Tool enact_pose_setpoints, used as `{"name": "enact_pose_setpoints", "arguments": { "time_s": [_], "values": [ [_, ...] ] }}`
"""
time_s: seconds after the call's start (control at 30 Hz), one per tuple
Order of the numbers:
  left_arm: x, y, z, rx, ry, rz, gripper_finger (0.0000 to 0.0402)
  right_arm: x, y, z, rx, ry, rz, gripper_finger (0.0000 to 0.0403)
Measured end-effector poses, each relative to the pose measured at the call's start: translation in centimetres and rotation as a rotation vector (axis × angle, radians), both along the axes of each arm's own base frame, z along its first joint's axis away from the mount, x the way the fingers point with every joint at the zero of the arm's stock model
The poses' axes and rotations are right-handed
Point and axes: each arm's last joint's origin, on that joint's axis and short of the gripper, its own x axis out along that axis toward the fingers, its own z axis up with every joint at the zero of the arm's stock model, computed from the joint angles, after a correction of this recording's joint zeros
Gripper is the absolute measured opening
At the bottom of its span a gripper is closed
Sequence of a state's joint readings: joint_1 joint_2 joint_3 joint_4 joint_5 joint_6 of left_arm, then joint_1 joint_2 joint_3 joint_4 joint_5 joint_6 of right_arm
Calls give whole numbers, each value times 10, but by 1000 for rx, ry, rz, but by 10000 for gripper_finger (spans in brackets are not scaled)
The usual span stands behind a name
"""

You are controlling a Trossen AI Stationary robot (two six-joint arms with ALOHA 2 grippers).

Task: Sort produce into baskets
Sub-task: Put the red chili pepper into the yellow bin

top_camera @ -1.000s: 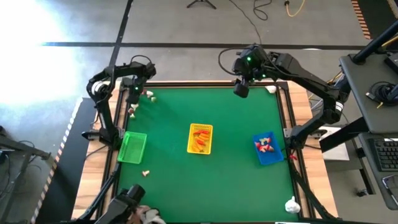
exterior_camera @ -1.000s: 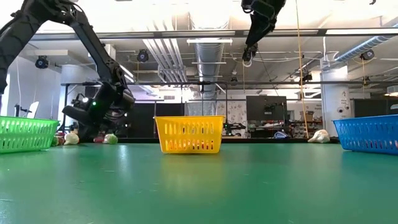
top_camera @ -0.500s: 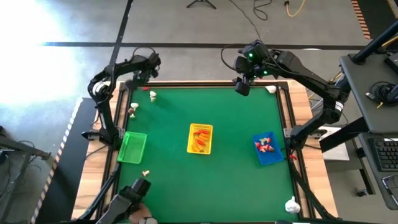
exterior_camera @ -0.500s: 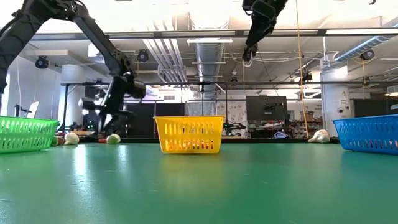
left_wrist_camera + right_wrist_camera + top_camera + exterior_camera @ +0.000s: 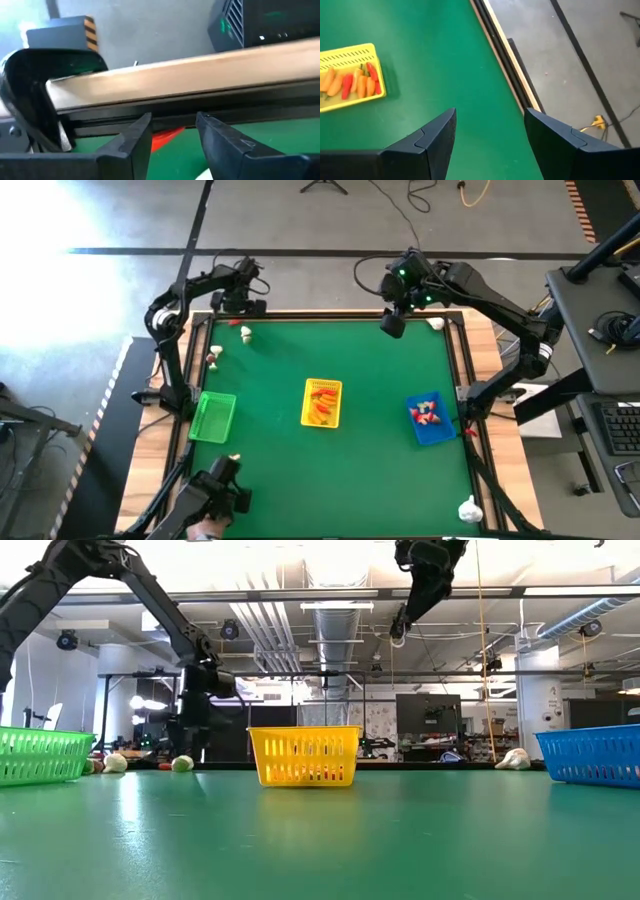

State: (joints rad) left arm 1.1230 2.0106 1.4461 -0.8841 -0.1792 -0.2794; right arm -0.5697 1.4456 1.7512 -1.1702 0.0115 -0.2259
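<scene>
While three baskets stand on the green table (image 5: 350, 450), their contents differ. The green basket (image 5: 213, 417) sits at the left of the high view and shows no pieces that can be made out. The yellow basket (image 5: 321, 402) stands at the centre and holds orange and red pieces, too small to count. The blue basket (image 5: 429, 419) stands at the right and holds red-and-white pieces, also too small to count.

Loose produce lies in four places: one red piece (image 5: 245, 333) and several white or brownish pieces (image 5: 213, 356) in the upper left, one pale piece (image 5: 233, 459) near the lower left, one white piece (image 5: 435, 323) at the upper right edge, and one white piece (image 5: 470, 507) on the green felt at the lower right.

The left gripper (image 5: 243, 303) is at the upper left, above the table's far rail. Its fingers (image 5: 131, 137) stand apart with nothing between them; a red piece (image 5: 165, 138) lies on the felt beyond them.

The right gripper (image 5: 392, 325) is raised at the upper centre. Its fingers (image 5: 432, 140) stand apart and hold nothing.

A third dark device (image 5: 215, 490) and a person's hand (image 5: 205, 533) show at the lower left edge.
</scene>
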Motion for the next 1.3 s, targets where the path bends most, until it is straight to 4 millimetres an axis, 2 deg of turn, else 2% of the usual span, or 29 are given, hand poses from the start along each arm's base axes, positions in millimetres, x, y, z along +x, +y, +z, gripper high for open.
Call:
{"name": "enact_pose_setpoints", "arguments": {
  "time_s": [0.13, 0.23, 0.33, 0.5, 0.73, 0.83, 1.1, 1.3],
  "values": [
    [-8, -3, 0, -99, -55, -36, 145, 1, 1, 0, 50, -31, -14, 226],
    [-10, -10, 0, -164, 14, -119, 141, 1, 2, 0, 72, -43, -37, 226],
    [-15, -10, 0, -150, 115, -162, 141, 1, 2, 0, 85, -51, -56, 226],
    [-18, -2, -2, -108, 117, -189, 148, 2, 3, 0, 124, -75, -117, 226],
    [-17, -3, -24, -207, 144, -241, 149, 9, 21, -2, 185, -67, -123, 226],
    [-13, -5, -26, -223, 136, -276, 149, 15, 32, -2, 197, -73, -111, 226],
    [-11, -13, -18, -246, 137, -321, 138, 26, 55, -2, 212, -88, -148, 226],
    [-18, -36, 6, -357, 145, -390, 140, 31, 68, -1, 216, -102, -172, 226]
  ]
}}
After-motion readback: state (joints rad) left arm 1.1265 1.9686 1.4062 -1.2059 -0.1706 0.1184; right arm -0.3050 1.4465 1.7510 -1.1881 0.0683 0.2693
